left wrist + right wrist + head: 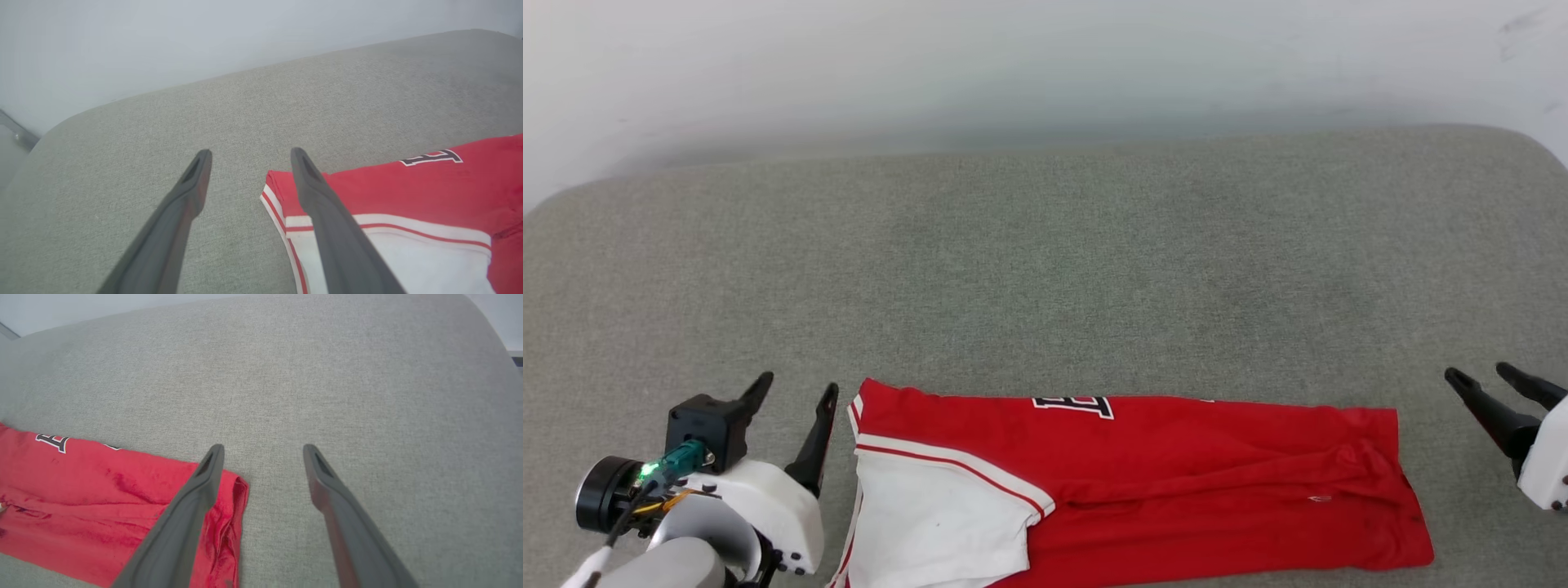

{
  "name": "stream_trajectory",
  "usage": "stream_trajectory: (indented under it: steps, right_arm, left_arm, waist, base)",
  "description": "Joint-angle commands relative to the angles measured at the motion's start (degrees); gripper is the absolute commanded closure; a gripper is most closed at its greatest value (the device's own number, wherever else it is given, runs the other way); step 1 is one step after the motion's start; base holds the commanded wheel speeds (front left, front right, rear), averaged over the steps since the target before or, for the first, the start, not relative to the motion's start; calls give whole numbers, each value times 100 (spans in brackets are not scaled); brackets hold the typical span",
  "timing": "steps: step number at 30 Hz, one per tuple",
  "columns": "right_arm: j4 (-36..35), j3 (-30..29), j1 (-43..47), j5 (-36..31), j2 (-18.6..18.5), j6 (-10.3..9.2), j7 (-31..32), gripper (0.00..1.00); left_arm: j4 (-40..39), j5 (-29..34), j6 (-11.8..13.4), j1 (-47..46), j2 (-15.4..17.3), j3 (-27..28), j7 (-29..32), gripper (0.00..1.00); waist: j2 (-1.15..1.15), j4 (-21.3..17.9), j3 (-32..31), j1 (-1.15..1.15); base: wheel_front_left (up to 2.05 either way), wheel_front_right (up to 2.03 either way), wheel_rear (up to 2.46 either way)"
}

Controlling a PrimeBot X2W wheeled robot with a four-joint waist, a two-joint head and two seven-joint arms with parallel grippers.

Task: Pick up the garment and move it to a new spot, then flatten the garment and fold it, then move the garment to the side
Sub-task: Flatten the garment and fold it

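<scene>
The garment [1176, 482] is laid folded in a long strip on the near part of the grey fabric surface [1045, 269]. The left pincer [798, 384] is held wide open and empty just beside its sleeve end; the right pincer [1479, 371] is spread wide, empty, near the other end.

1. Your head view looks forward and down from above onto the grey fabric surface [1045, 269]. The pale wall [1045, 65] is at the top and the garment [1176, 474] runs along the bottom edge.
2. Your left wrist view sits low and close, looking along the left gripper [250, 152] toward the wall, over the garment's white-sleeved end.
3. Your right wrist view sits equally low, looking along the right gripper [263, 446] beside the garment's plain red end.
4. All three views share the black lettering [1074, 405].
</scene>
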Motion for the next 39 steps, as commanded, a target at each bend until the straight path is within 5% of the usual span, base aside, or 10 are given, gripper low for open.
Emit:
stream_trajectory:
  steps: [1, 6, 10, 28, 29, 31, 32, 39]
  right_arm:
    - [46, -74, 81, 64, 74, -2, 54, 0]
    - [354, -283, 254, 238, 318, -2, 373, 0]
    - [542, -311, 327, 390, 551, -2, 648, 0]
    - [643, 489, 699, 777, 1351, 6, 1625, 0]
    - [651, 511, 691, 779, 1360, 6, 1635, 38]
    - [669, 542, 665, 782, 1350, 6, 1671, 93]
    - [665, 531, 632, 767, 1326, 6, 1631, 100]
    - [658, 217, 396, 698, 925, -6, 1311, 100]
  left_arm:
    - [10, 102, 107, 121, -75, 129, -55, 0]
    - [-67, 943, 586, 549, -563, 1069, -83, 0]
    - [-168, 1652, 684, 1035, -1032, 1881, -82, 0]
    - [-451, 4060, -181, 2578, -3101, 4732, -79, 0]
    - [-474, 4167, -230, 2626, -3198, 4856, -79, 0]
    - [-503, 4373, -321, 2717, -3398, 5046, -79, 0]
    - [-523, 4474, -378, 2759, -3482, 5127, -79, 0]
    - [-554, 5049, -810, 3009, -3989, 5439, -79, 0]
  waist:
    - [0, 10, 35, 0]
    - [0, 61, 153, 0]
    - [0, 101, 249, 0]
    - [0, 233, 451, 0]
    - [0, 235, 449, 0]
    - [0, 238, 444, 0]
    - [0, 238, 438, 0]
    - [0, 240, 320, 0]
  base:
    - [0, 0, 0]
    - [0, 0, 0]
    - [0, 0, 0]
    - [0, 0, 0]
    - [0, 0, 0]
    - [0, 0, 0]
    - [0, 0, 0]
    - [0, 0, 0]
